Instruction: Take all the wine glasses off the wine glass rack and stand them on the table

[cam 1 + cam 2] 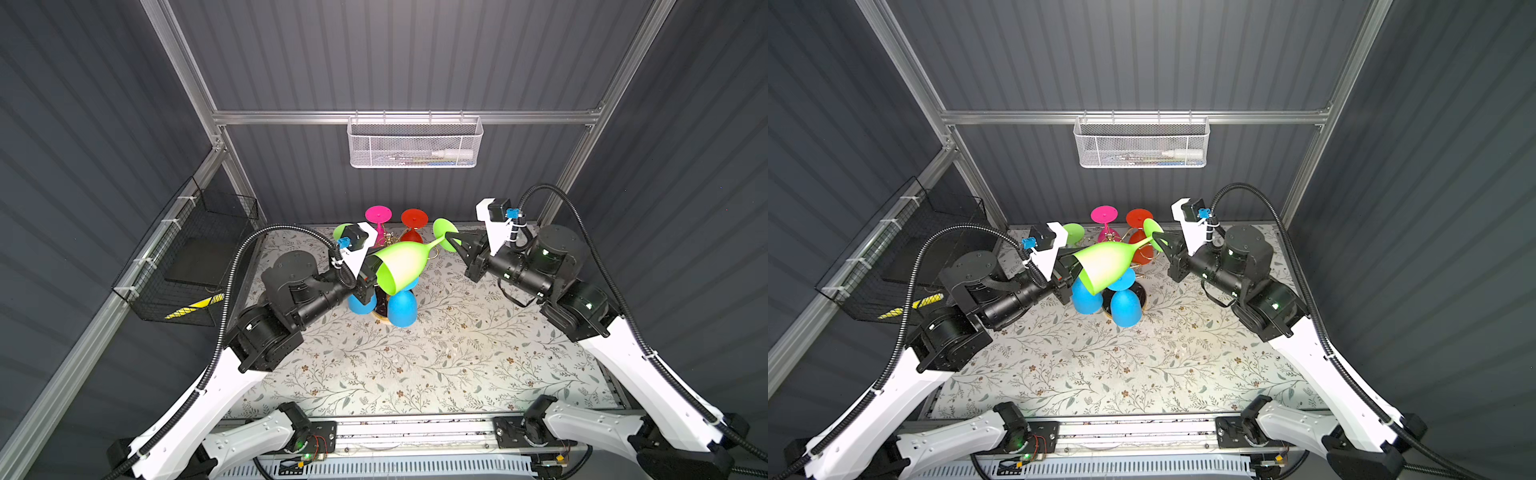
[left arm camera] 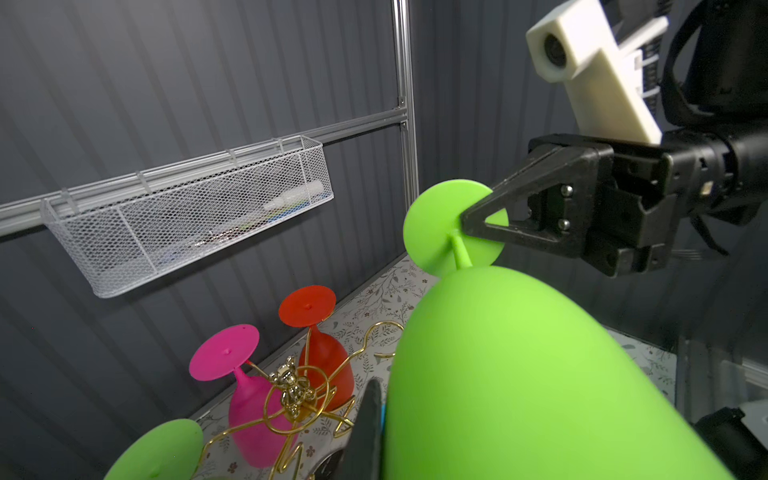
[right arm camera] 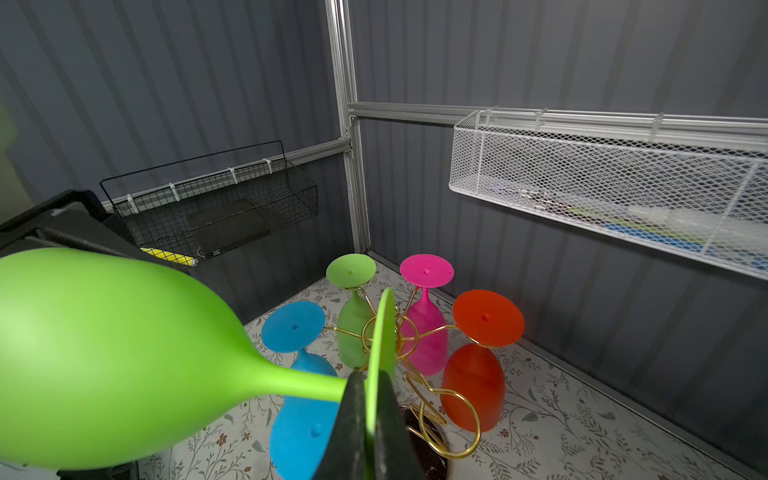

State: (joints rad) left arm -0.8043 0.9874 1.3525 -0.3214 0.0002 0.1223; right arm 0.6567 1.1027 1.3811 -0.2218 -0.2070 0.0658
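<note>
A lime-green wine glass lies on its side in the air above the gold wire wine glass rack, off its arms. My right gripper is shut on the edge of the glass's round foot. At the other end my left gripper is shut on the bowl's rim. One dark finger presses on the outside of the bowl; the second finger is hidden by the bowl.
Pink, red, a second green and two blue glasses hang upside down on the rack. A white mesh basket is on the back rail and a black wire basket on the left wall.
</note>
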